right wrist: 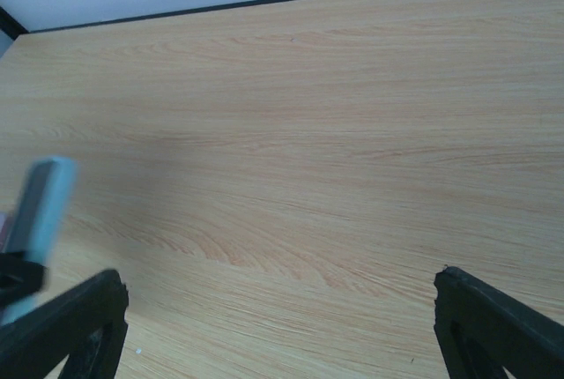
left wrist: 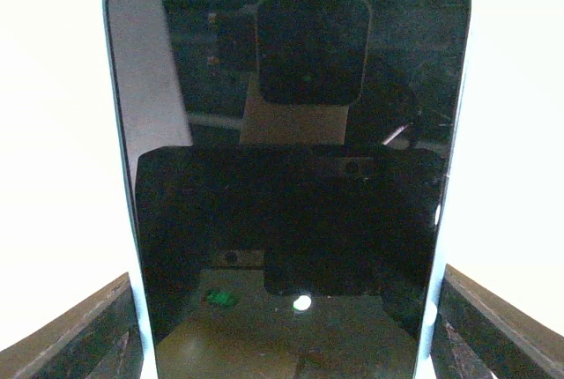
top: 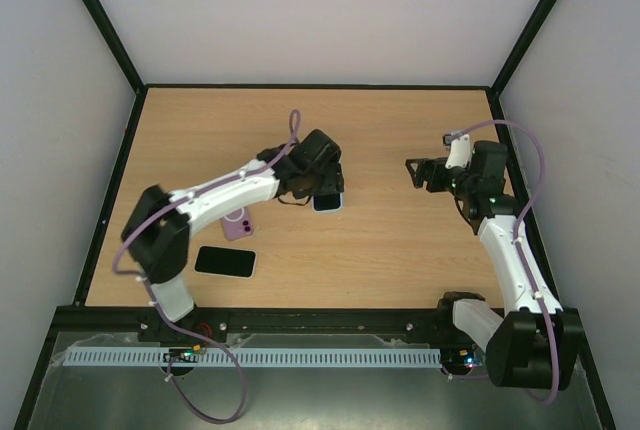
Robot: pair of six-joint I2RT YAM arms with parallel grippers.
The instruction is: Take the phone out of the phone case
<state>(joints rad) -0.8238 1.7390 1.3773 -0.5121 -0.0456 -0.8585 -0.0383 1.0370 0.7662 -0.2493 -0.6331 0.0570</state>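
Beyond the black phone point(top: 225, 262), to its right, the left gripper point(top: 321, 191) pinches the blue-cased phone point(left wrist: 291, 220) by its edges, the right gripper point(top: 415, 174) spread empty farther right; separation seemingly not yet begun.

Wood table point(top: 400, 270) w/ black phone point(top: 225, 262) flat, prob. pink case point(top: 238, 225) just beyond it.

This is a robotics lab test cell. A light wood-grain desk point(top: 400, 270) is boxed in by plain white panel walls point(top: 330, 10) on black frame struts point(top: 100, 20). Two white-and-black robot arms, one at lower left point(top: 225, 193) and one at lower right point(top: 510, 255), are bolted to a black rail point(top: 320, 321) along the bottom edge. They trail purple cables point(top: 294, 125), and a white slotted cable duct point(top: 300, 357) runs below the rail.
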